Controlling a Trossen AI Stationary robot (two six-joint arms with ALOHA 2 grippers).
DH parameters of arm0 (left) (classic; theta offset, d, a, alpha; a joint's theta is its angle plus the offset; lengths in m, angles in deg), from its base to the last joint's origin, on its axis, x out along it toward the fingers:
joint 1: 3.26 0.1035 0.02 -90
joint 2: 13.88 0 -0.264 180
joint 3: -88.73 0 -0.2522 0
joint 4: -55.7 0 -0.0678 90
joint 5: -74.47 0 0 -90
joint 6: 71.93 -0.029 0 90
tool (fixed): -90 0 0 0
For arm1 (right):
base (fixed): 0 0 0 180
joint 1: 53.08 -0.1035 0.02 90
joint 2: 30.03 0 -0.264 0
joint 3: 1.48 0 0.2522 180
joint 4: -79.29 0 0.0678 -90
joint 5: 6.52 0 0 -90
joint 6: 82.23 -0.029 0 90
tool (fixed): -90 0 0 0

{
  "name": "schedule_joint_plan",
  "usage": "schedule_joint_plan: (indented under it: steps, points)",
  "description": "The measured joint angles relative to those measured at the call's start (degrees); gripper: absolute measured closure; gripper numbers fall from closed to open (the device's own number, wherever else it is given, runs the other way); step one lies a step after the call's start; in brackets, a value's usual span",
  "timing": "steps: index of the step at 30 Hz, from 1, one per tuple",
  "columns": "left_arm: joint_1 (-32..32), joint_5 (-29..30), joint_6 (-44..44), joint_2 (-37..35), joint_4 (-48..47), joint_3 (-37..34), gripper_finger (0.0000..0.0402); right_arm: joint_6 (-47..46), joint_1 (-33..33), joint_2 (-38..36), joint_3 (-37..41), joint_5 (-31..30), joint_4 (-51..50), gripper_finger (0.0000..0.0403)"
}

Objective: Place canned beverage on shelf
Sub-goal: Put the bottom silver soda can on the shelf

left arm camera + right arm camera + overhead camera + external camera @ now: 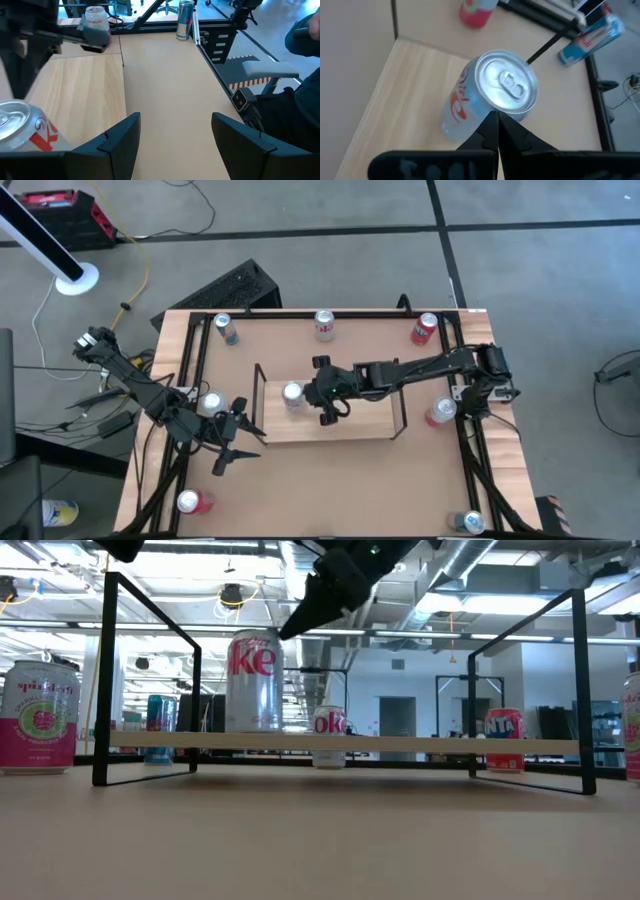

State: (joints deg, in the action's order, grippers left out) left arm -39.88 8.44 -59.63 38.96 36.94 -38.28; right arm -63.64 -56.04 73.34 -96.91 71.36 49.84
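A silver Diet Coke can (292, 394) stands upright with its base on the light-wood shelf (360, 420), near the shelf's left wire upright; it also shows in the low view (252, 680). My right gripper (322, 392) is shut and hovers over the shelf just right of the can, at about the height of the can's top (505, 85). In the low view, the right gripper (292, 628) slants down toward the can's upper right rim. My left gripper (232, 444) is open and empty, high over the table near the shelf's front left corner. My right gripper's shut fingertips (492, 131) point down beside the rim of the can's top (517, 116). I cannot tell whether they touch it. The can stands upright on the shelf board (400, 744).
Loose cans stand on the table around the shelf: three along the far edge (324, 325), one at the right (440, 410), one at the left (210, 402), a pink one at the near left (190, 500). A person (305, 35) sits beyond the table's edge.
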Motion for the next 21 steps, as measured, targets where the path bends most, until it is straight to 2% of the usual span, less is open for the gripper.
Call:
schedule_joint_plan:
  steps: [6,21]
  points:
    - [0.01,-0.02,0.00,0.00,-0.05,0.00,0.0174,-0.08,0.64,-0.02,-0.02,0.01,-1.59,0.0378]
    - [0.00,0.55,-0.67,0.00,-0.64,0.00,0.0174,-0.11,-4.98,-0.02,-0.02,0.44,-1.67,0.0378]
